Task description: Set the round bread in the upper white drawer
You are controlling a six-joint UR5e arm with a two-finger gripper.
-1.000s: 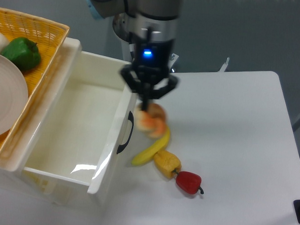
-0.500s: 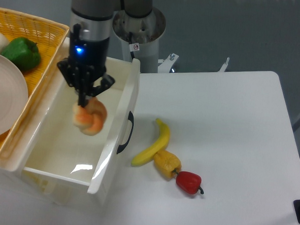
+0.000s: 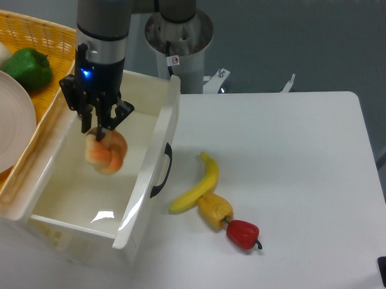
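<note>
The round bread, orange-brown with pale patches, hangs inside the open upper white drawer, over its left middle part. My gripper reaches down from above and is shut on the bread's top. The drawer's front panel with its black handle stands to the right of the bread. The bread does not touch the drawer floor.
A banana, a yellow pepper and a red pepper lie on the white table right of the drawer. A yellow wicker basket at the left holds a green pepper and a white plate.
My gripper carried the bread from the table beside the banana leftward over the front panel into the drawer, then a little farther left and lower.
</note>
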